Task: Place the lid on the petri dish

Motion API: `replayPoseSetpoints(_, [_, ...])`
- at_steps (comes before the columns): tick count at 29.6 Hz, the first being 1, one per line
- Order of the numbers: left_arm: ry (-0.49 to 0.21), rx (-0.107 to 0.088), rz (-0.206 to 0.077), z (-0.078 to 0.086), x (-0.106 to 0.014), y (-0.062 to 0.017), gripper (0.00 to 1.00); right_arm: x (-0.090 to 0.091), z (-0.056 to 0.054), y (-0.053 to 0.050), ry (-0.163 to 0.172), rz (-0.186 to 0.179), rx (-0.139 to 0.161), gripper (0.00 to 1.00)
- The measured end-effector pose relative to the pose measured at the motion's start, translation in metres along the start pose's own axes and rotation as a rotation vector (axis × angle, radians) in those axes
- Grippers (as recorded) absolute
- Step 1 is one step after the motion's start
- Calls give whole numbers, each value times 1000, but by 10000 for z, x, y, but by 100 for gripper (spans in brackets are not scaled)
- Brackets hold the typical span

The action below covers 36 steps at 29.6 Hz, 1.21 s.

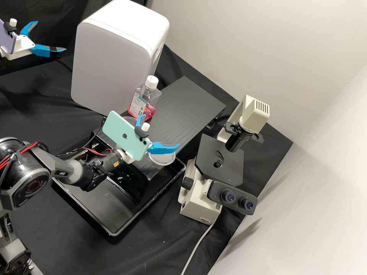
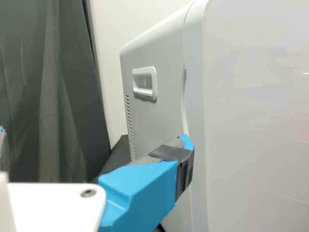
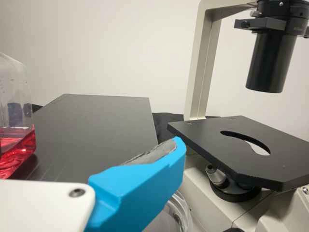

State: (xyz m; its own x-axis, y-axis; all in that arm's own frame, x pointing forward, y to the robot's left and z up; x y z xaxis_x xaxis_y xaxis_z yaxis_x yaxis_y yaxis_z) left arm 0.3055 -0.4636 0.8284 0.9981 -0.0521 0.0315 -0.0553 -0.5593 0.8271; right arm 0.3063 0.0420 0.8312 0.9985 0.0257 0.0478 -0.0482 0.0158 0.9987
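While my right end effector (image 1: 161, 130) hangs open over the near corner of the black platform (image 1: 187, 110), the petri dish (image 1: 162, 158) sits there just under one finger. Can't tell if the lid's on it. Left end effector (image 1: 50, 36) is open too, up beside the white box (image 1: 118, 53).

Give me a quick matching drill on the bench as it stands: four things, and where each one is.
1 flask
2 petri dish
3 microscope
4 left gripper

A under the right gripper
B beside the white box
C raised at the high view's far left, open
D right of the black tray

Pairs: 1-B, 2-A, 3-D, 4-C
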Motion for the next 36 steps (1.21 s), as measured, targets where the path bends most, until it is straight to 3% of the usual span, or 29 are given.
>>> replayPoseSetpoints(13, [0, 0, 0, 0, 0, 0, 100, 0, 0, 0, 0, 0, 0, 100])
replayPoseSetpoints(18, [-27, 0, -5, 77, -1, -15, 100, 0, 0, 0, 0, 0, 0, 100])
replayPoseSetpoints(23, [-113, -5, -27, 334, -40, -74, 100, 0, 0, 0, 0, 0, 0, 100])
replayPoseSetpoints(28, [-240, 22, -59, 542, -203, -217, 100, 0, 0, 0, 0, 0, 0, 100])
replayPoseSetpoints(30, [-280, 10, -71, 582, -284, -274, 100, 0, 0, 0, 0, 0, 0, 100])
replayPoseSetpoints(34, [-380, -50, -92, 665, -477, -378, 100, 0, 0, 0, 0, 0, 0, 100])
replayPoseSetpoints(36, [-426, -64, -107, 702, -545, -413, 100, 0, 0, 0, 0, 0, 0, 100])
